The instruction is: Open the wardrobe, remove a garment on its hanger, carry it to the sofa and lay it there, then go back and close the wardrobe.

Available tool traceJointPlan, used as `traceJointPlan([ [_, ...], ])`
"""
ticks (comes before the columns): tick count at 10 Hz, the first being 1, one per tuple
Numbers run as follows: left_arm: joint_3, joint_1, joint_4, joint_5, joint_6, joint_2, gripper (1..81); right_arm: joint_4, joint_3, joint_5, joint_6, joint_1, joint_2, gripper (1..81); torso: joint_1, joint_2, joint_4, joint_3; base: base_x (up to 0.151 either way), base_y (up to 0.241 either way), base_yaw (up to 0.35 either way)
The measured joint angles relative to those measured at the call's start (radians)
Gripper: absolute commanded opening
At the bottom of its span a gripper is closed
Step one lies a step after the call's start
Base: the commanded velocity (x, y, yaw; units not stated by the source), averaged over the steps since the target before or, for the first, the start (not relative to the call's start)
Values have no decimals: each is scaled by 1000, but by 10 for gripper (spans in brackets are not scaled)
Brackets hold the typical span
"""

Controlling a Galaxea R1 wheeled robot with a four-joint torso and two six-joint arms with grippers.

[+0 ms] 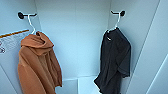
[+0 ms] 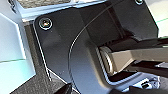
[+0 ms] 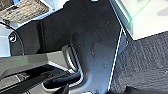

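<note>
fingers unreadable on both grippers — cannot tell spread or pressed. risk: limp garment [image 1: 115, 62] slips off hanger [image 1: 115, 23] if hook snags.

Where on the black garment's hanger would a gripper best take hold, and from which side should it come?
Probably at the white hanger neck, just under its hook on the black peg and above the black garment. That stretch is bare and rigid, while the fabric is limp. Come from the open front, since the wardrobe wall stands close on the right.

The open wardrobe [image 1: 75, 37] carries the garment [image 1: 116, 62] and an orange hooded garment [image 1: 37, 67] on wall hooks.
</note>
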Motion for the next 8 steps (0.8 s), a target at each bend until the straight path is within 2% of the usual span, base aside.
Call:
traceJointPlan([
  [1,0,-3,-16,17,9,8,811,0,0,0,0,0,0,811,0,0,-13,0,0,0,0],
  [4,6,-40,-21,34,18,8,811,0,1,1,0,-3,0,811,0,0,-101,7,0,0,0],
  [5,6,-74,-21,33,19,7,811,-1,1,1,0,-5,0,811,0,0,-124,10,0,0,0],
  [6,5,-103,-19,29,21,7,811,-1,1,0,0,-8,0,811,0,0,-134,11,0,0,0],
  [8,41,-119,-8,36,23,0,811,-1,2,3,0,-6,0,811,0,0,-134,11,0,0,0],
])
